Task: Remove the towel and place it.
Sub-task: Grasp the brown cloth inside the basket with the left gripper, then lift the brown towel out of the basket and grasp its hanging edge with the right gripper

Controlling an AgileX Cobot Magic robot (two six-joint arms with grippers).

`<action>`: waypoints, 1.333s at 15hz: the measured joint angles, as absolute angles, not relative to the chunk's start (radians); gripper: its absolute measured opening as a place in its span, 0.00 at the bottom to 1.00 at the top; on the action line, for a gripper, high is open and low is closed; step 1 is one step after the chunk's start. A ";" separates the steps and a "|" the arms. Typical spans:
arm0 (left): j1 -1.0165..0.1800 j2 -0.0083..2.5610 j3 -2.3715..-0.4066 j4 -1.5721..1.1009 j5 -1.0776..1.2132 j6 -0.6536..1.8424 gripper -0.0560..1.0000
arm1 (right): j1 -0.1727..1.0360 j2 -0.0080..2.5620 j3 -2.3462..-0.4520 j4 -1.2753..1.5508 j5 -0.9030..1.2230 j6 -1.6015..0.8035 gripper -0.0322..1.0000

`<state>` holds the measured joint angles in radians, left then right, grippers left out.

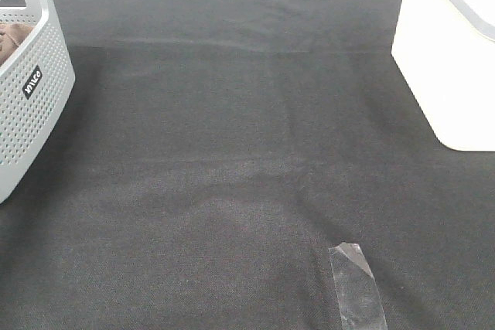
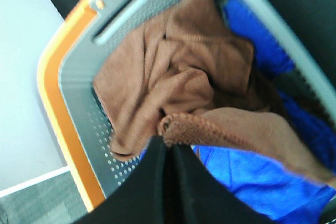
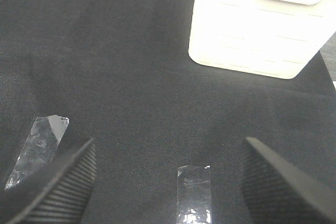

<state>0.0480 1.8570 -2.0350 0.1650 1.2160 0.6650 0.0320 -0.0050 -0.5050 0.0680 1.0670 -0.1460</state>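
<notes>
A grey perforated basket (image 1: pixel 35 75) is seen at the far left edge of a table covered with a black cloth (image 1: pixel 232 152). The brown towel (image 2: pixel 178 77) lies crumpled inside the basket, on top of a blue cloth (image 2: pixel 247 177), so no clear long axis can be made out. From the high camera only a small brown corner is shown above the basket's rim. In the left wrist view the left claw (image 2: pixel 169 141) is shown clenched, with a rolled edge of the towel pinched at its tips. A ridge of brown fabric is stretched away from that pinch, while the bulk of the towel is heaped directly beyond the tips, deeper in the basket. The right claw (image 3: pixel 169 144) is shown spread wide with nothing held, hanging over bare black cloth near a tape strip (image 1: pixel 356 284), with a white bin (image 3: pixel 252 30) beyond it on the far right. The towel is therefore placed well to the left of the right claw and already at the left one, so the lift out of the basket is judged to be the left arm's work. Neither claw is caught by the high camera.
</notes>
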 joint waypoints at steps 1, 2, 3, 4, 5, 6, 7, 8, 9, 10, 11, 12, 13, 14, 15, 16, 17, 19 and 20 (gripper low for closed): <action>0.023 1.825 -2.035 0.163 1.216 0.652 0.05 | 0.032 -0.005 -0.505 0.068 1.067 -0.146 0.74; -0.003 1.796 -2.035 0.162 1.216 0.647 0.05 | 0.032 -0.005 -0.505 0.068 1.067 -0.146 0.74; -0.031 1.768 -2.035 0.162 1.216 0.642 0.05 | 0.032 -0.005 -0.505 0.068 1.067 -0.146 0.74; -0.062 1.741 -2.035 0.161 1.216 0.637 0.05 | 0.032 -0.005 -0.505 0.068 1.067 -0.146 0.74; -0.091 1.712 -2.035 0.161 1.217 0.635 0.05 | 0.032 -0.005 -0.505 0.068 1.067 -0.146 0.74; -0.126 1.685 -2.035 0.161 1.217 0.634 0.05 | 0.032 -0.005 -0.505 0.068 1.067 -0.146 0.74; -0.155 1.661 -2.035 0.161 1.217 0.632 0.05 | 0.032 -0.005 -0.505 0.068 1.067 -0.146 0.74; -0.183 1.639 -2.035 0.160 1.217 0.619 0.05 | 0.032 -0.005 -0.505 0.068 1.067 -0.146 0.74; -0.213 1.618 -2.035 0.160 1.218 0.592 0.05 | 0.032 -0.005 -0.505 0.075 1.067 -0.146 0.74; -0.240 1.601 -2.035 0.160 1.218 0.567 0.05 | 0.032 -0.005 -0.505 0.084 1.067 -0.146 0.74; -0.273 1.592 -2.042 0.160 1.221 0.545 0.05 | 0.032 -0.005 -0.505 0.098 1.067 -0.146 0.74; -0.308 1.589 -2.059 0.159 1.223 0.527 0.05 | 0.032 -0.002 -0.505 0.110 1.066 -0.146 0.74; -0.351 1.589 -2.077 0.159 1.224 0.506 0.05 | 0.032 0.017 -0.513 0.140 1.049 -0.148 0.74; -0.434 1.587 -2.101 0.159 1.224 0.471 0.05 | 0.032 0.099 -0.523 0.267 0.927 -0.213 0.74; -0.478 1.587 -2.103 0.159 1.224 0.465 0.05 | 0.032 0.164 -0.524 0.361 0.854 -0.295 0.74; -0.517 1.587 -2.103 0.159 1.226 0.461 0.05 | 0.032 0.232 -0.524 0.466 0.792 -0.411 0.74; -0.548 1.587 -2.103 0.159 1.227 0.459 0.05 | 0.032 0.308 -0.524 0.578 0.747 -0.567 0.74; -0.596 1.587 -2.103 0.151 1.227 0.455 0.05 | 0.032 0.488 -0.524 0.862 0.708 -0.918 0.74; -0.616 1.587 -2.103 0.144 1.229 0.451 0.05 | 0.032 0.575 -0.524 0.999 0.703 -1.087 0.74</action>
<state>-0.6160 1.5870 -2.1030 0.1440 1.2290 0.4510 0.0320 0.5750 -0.5240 0.9990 0.7030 -1.0870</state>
